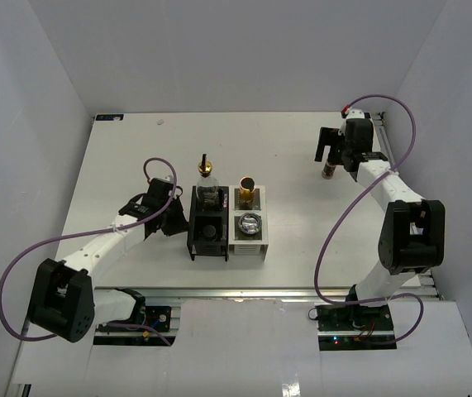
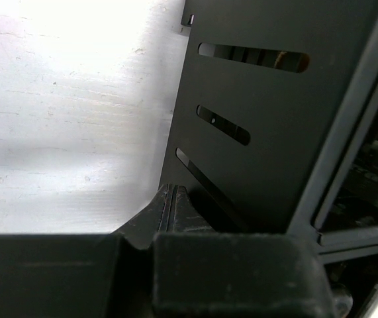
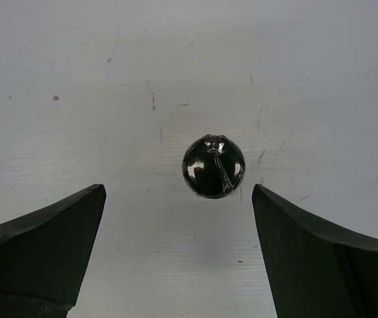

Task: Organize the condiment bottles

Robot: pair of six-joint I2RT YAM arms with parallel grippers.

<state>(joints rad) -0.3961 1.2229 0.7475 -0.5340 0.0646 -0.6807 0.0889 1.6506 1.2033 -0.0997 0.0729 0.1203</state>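
A clear glass bottle with a gold pourer [image 1: 207, 180] and a gold-necked bottle [image 1: 246, 188] stand in the rack's back compartments. A grey-lidded shaker [image 1: 250, 223] and a dark jar [image 1: 208, 232] sit in the front ones. Another dark brown jar [image 1: 329, 171] stands alone at the far right of the table. My right gripper [image 1: 331, 154] hovers over it, open; in the right wrist view the jar's round dark top [image 3: 213, 166] lies just ahead of the gripper [image 3: 179, 192], between the spread fingers. My left gripper [image 1: 181, 220] is shut and empty, its tips [image 2: 171, 199] at the rack's black left wall.
The black-and-white compartment rack [image 1: 227, 248] stands in the middle of the table; its slotted black side [image 2: 261, 132] fills the left wrist view. White walls enclose the table at the back and both sides. The arm bases sit at the near edge.
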